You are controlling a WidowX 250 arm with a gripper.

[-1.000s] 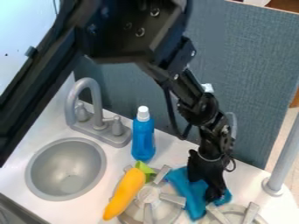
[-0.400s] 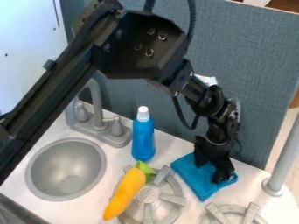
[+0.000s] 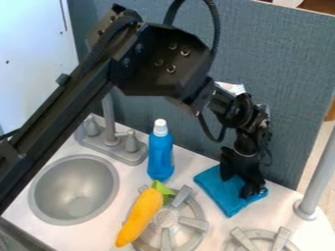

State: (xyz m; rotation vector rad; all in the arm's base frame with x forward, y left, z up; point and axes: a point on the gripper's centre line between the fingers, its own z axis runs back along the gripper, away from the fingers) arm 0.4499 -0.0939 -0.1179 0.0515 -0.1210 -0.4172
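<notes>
"How's the claw [image 3: 237,187]?"
"Black and angular, down at the soft blue cloth [image 3: 228,201]; I can't tell if it's apart or clamped."
"And from the front backwards?"
"Grey burners with raised bars; the smooth, tapering orange toy vegetable [image 3: 140,217], green-topped, leaning over one. The cloth lies flattish, squared, right of it. Then the round grey basin [image 3: 73,190], a glossy blue bottle [image 3: 160,156], the grey tap [image 3: 110,139], and a woven-looking panel [image 3: 281,63]."

The single camera view looks down at a slant, from above a glossy white countertop [image 3: 186,165] toward an upright blue-grey textured panel [image 3: 284,68], near enough that the lower edge crops a grey plastic burner [image 3: 260,236].
</notes>
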